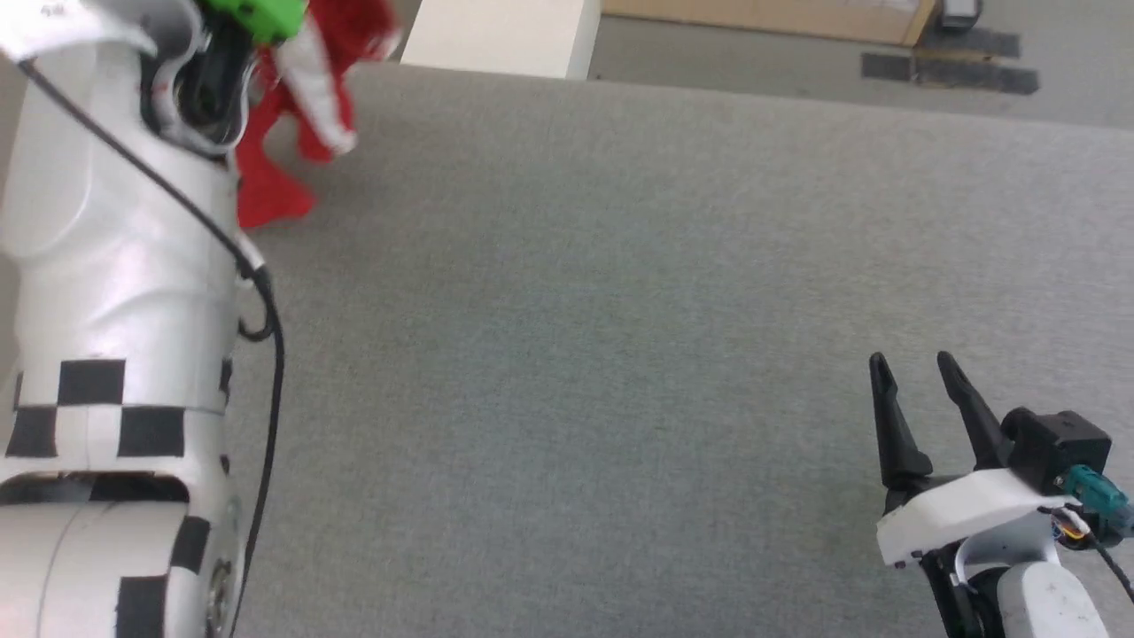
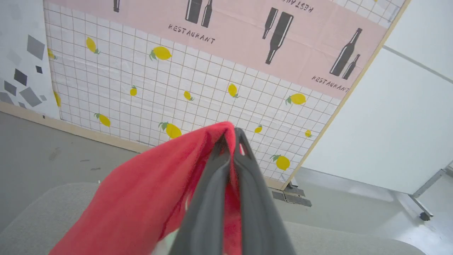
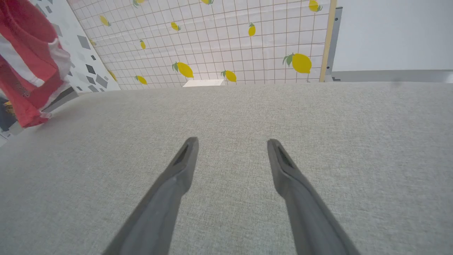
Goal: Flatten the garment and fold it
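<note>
1. The left fingers (image 2: 226, 166) are clamped shut on a fold of the red shorts (image 1: 266, 190); in the left wrist view the cloth spills out from between the two tips and falls away down and to the left.
2. The shorts hang in a bunch from that raised grip, above the far left corner of the grey cloth-covered desk (image 1: 576, 310). One white side stripe (image 1: 310, 80) shows on the crumpled front. I cannot tell whether the lowest hem brushes the desk or hangs just clear of it.
3. The right fingers (image 1: 889, 412) are spread apart with nothing between them, low over the near right part of the desk and pointing away from me.
4. The relation that matters is this: from the right fingers the shorts lie far off to the left and ahead, well apart, and higher than the tips. In the right wrist view they sit at the upper left edge.
5. The long axis of the garment runs up and down, since it dangles from one pinch point. Nothing is flat yet, so I judge the task to be at an early stage.
6. The left arm (image 1: 115, 266) has the hold and is the nearer one. To spread the cloth I would expect to bring it over the middle of the desk and give the free right fingers a second corner to take.
7. The risk I see is thin fabric slipping from a one-point pinch, or landing twisted.
</note>
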Robot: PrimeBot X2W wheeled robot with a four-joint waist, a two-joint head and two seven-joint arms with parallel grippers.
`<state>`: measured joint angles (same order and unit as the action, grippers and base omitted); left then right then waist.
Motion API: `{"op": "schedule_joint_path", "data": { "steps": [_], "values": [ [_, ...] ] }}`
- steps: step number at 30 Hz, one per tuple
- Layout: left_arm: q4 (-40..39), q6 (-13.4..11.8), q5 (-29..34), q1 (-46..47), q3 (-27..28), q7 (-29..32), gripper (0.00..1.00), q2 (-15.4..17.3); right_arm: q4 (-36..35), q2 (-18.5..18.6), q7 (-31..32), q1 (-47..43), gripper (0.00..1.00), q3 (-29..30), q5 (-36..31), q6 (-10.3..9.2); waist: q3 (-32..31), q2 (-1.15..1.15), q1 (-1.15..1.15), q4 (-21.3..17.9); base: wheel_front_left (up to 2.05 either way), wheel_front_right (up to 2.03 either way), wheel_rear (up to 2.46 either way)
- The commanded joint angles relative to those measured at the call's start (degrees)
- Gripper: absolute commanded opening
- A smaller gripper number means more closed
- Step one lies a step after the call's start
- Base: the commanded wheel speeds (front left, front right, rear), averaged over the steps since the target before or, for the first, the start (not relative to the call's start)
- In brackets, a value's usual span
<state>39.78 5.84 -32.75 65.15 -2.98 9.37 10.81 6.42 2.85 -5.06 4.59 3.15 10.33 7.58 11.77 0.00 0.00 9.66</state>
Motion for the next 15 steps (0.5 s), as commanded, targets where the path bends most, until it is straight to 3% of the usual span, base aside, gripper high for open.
{"op": "schedule_joint_path", "data": {
  "steps": [1,8,15],
  "values": [
    [-1.72,0.66,-0.72,1.47,-1.07,0.45,0.00,-1.35,0.74,0.03,-0.79,-0.33,1.00,-0.04,0.44,-0.09,-4.50,0.00,0.00,-4.23,0.00,0.00,0.00],
    [-10.34,1.47,-1.34,-1.05,-9.68,5.00,0.00,-5.00,4.08,0.03,-3.19,-0.61,1.00,2.36,1.73,-0.09,-6.05,0.00,0.00,-8.43,0.00,0.00,0.00],
    [-15.04,1.49,-3.67,-17.73,-18.91,6.44,0.00,-7.40,5.86,0.03,-4.64,-0.73,1.00,4.81,1.72,-0.09,-5.70,0.00,0.00,-11.81,0.00,0.00,0.00]
  ]
}}
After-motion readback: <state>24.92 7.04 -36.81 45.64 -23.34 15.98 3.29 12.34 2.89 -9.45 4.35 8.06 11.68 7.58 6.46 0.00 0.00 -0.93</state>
